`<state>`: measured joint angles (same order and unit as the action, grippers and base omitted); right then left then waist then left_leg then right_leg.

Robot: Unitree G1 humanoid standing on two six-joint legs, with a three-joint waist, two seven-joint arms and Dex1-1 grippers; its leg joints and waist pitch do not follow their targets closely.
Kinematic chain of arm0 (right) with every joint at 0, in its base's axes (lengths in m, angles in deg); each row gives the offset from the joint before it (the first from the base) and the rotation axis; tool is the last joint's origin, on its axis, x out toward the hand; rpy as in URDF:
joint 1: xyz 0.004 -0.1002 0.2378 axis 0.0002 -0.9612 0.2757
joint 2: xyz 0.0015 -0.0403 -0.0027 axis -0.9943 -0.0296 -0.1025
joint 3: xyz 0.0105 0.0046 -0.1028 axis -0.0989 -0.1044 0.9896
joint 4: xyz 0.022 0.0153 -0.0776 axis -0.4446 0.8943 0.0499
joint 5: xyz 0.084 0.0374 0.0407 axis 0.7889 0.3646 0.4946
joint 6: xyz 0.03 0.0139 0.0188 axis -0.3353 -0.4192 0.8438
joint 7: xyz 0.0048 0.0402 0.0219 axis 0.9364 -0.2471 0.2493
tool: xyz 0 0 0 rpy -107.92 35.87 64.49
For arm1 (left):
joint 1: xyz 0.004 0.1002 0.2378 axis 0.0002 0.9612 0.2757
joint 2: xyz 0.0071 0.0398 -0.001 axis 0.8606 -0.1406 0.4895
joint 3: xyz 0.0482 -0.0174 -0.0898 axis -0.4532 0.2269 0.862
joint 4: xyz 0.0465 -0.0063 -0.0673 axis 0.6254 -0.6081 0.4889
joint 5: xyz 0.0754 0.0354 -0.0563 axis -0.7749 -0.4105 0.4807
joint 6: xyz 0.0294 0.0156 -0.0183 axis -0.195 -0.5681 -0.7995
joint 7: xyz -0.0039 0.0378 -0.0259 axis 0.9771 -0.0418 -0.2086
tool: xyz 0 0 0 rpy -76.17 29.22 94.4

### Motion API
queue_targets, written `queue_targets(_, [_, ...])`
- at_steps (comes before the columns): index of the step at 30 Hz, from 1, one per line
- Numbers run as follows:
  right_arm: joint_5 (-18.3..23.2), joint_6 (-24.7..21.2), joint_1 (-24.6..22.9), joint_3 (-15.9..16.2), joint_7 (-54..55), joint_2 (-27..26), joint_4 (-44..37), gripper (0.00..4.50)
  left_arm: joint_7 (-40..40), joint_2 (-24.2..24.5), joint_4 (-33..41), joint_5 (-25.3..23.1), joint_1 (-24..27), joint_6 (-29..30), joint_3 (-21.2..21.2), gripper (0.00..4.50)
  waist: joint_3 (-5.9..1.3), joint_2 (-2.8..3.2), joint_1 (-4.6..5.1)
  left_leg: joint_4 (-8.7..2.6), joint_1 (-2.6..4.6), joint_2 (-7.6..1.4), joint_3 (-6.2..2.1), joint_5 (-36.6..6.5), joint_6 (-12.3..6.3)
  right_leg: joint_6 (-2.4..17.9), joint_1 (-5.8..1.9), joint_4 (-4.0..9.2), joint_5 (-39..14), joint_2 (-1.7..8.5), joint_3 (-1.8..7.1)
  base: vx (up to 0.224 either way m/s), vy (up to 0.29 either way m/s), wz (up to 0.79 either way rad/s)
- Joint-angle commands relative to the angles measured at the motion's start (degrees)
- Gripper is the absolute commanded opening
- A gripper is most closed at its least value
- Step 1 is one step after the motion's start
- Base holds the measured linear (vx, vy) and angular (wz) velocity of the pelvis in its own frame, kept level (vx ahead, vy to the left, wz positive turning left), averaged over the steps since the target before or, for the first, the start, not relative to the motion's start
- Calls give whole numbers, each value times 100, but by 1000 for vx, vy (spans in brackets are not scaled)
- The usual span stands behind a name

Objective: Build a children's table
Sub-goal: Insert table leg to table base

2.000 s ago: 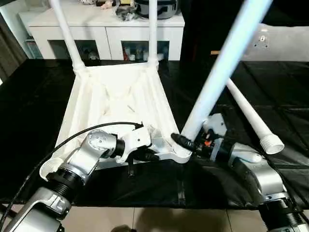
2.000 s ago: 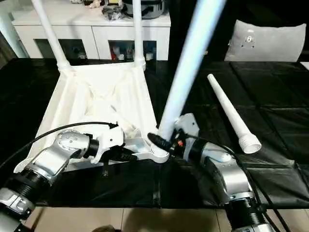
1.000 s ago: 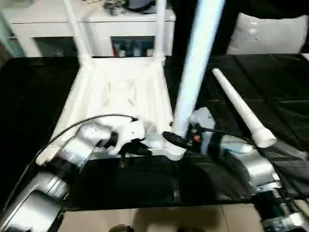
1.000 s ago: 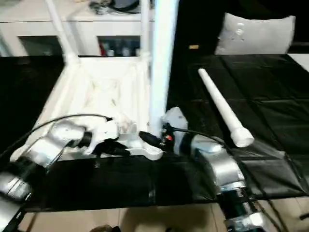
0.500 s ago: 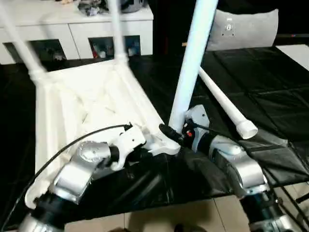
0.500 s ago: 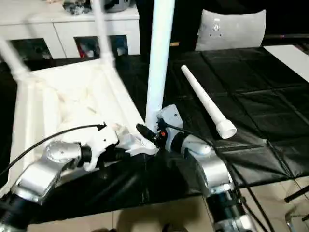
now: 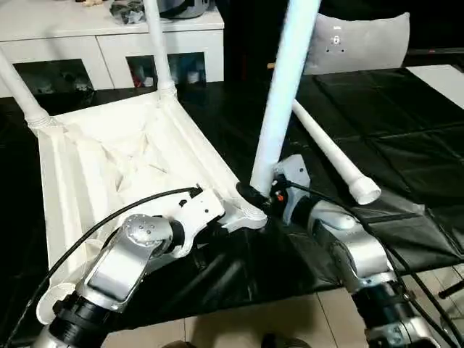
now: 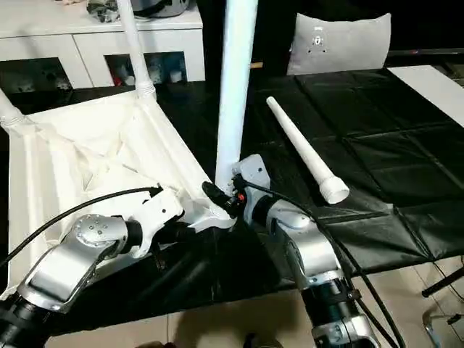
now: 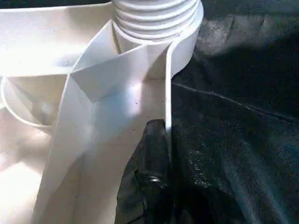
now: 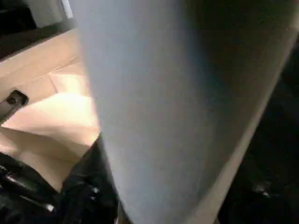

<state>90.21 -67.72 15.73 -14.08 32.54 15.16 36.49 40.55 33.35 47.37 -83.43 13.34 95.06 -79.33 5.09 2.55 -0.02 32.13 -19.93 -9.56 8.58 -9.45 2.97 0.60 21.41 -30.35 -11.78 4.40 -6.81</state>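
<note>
Two legs (image 7: 161, 51) stand socketed at twelve o'clock; right end effector (image 8: 226, 194) clamps the third leg (image 8: 235, 87) in its corner socket. Left end effector (image 9: 156, 154), fingers together, pinches the tabletop (image 7: 109, 159) rim; fourth leg (image 8: 304, 152) lies loose at three o'clock.

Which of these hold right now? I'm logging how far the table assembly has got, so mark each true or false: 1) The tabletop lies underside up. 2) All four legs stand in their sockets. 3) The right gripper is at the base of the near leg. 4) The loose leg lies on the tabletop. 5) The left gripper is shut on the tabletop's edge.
1) True: the tabletop shows its ribbed underside.
2) False: two far legs and the near leg stand at sockets; one loose leg lies flat.
3) True: the right gripper is at that leg's base.
4) False: it lies on the black mat, beside the tabletop.
5) True: the left gripper pinches the thin rim near the corner socket.
</note>
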Motion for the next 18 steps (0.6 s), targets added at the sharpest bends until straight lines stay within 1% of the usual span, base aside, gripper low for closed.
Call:
queue_targets(1, [-162,-237,-194,143,-23,38,528,278,-109,-17,6,42,-167,-272,30,0,-197,97,10,-600,190,-386,-280,-4551,219,302,-85,455,-3019,387,162,0,0,0])
queue_targets(2, [-162,-237,-194,143,-23,38,528,284,-109,-17,6,42,-167,-272,30,0,-215,82,-3,-592,217,-376,-262,-4556,226,369,-84,438,-2911,406,181,0,0,0])
queue_targets(3, [-155,-221,-180,134,-47,51,555,291,-90,7,-106,45,-185,-383,42,0,-226,69,-15,-574,230,-361,-239,-4482,216,392,-68,457,-2934,428,195,0,0,0])
queue_targets(4, [-150,-182,-169,123,-91,67,583,301,-81,10,-228,53,-213,-473,71,0,-217,55,-20,-530,236,-323,-225,-4304,182,385,-45,509,-3133,464,202,0,0,0])
queue_targets(5, [-151,-148,-159,115,-122,77,609,301,-78,10,-311,55,-232,-531,90,0,-221,53,-27,-497,220,-307,-222,-4105,142,331,-60,539,-3329,499,198,0,0,0])
queue_targets(6, [-145,-108,-161,94,-142,91,617,325,-81,15,-411,37,-265,-642,97,0,-232,44,-36,-485,221,-306,-219,-4016,123,313,-63,548,-3377,507,198,0,0,0])
queue_targets(7, [-103,-53,-193,57,-217,134,579,325,-65,24,-567,28,-327,-800,104,0,-234,43,-55,-461,239,-300,-203,-3882,91,305,-37,579,-3426,514,204,0,0,0])
queue_targets(8, [-92,-40,-207,49,-239,150,559,333,-59,26,-607,28,-344,-837,107,0,-239,43,-62,-455,228,-302,-205,-3785,64,303,-53,575,-3401,505,194,0,0,0])
queue_targets(9, [-25,12,-285,6,-348,225,448,340,-32,32,-783,34,-417,-979,126,0,-260,57,-79,-458,214,-315,-200,-3709,59,331,-69,556,-3266,502,211,0,0,0])
queue_targets(10, [7,48,-318,-19,-402,253,411,349,-21,33,-863,39,-447,-1039,135,0,-263,52,-88,-464,201,-322,-195,-3685,50,335,-76,555,-3205,500,218,0,0,0])
queue_targets(11, [10,51,-320,-21,-407,255,409,358,-21,33,-871,39,-449,-1045,136,0,-266,41,-88,-483,171,-336,-212,-3691,52,362,-108,512,-3084,492,212,0,0,0])
queue_targets(12, [57,96,-379,-36,-508,308,321,368,19,46,-955,47,-478,-1134,136,0,-271,68,-85,-497,152,-342,-222,-3714,55,376,-134,490,-3023,483,202,0,0,0])
queue_targets(13, [82,159,-434,-54,-591,364,245,375,66,52,-1041,79,-503,-1200,146,0,-284,87,-90,-501,161,-352,-216,-3763,71,398,-133,480,-2946,485,210,0,0,0])
queue_targets(14, [99,202,-469,-67,-647,403,195,382,99,56,-1105,102,-523,-1246,154,0,-280,74,-97,-485,184,-340,-200,-3767,61,405,-107,506,-2974,488,213,0,0,0])
queue_targets(15, [151,266,-542,-92,-786,492,84,382,172,90,-1218,104,-559,-1446,128,0,-282,71,-100,-478,191,-336,-197,-3746,60,420,-106,511,-2986,496,214,0,0,0])
queue_targets(16, [185,344,-609,-121,-952,635,-16,391,305,156,-1351,89,-603,-1682,52,0,-291,58,-103,-462,183,-328,-191,-3656,25,417,-117,519,-3013,500,214,0,0,0])
queue_targets(17, [191,377,-628,-133,-1013,689,-40,406,360,180,-1415,85,-623,-1779,21,0,-296,67,-115,-454,177,-323,-180,-3574,-13,405,-121,526,-3043,501,220,0,0,0])
queue_targets(18, [209,438,-654,-164,-1134,801,-81,415,487,246,-1514,51,-654,-1943,-68,0,-295,60,-124,-451,177,-320,-178,-3537,-31,402,-122,533,-3049,501,215,0,0,0])
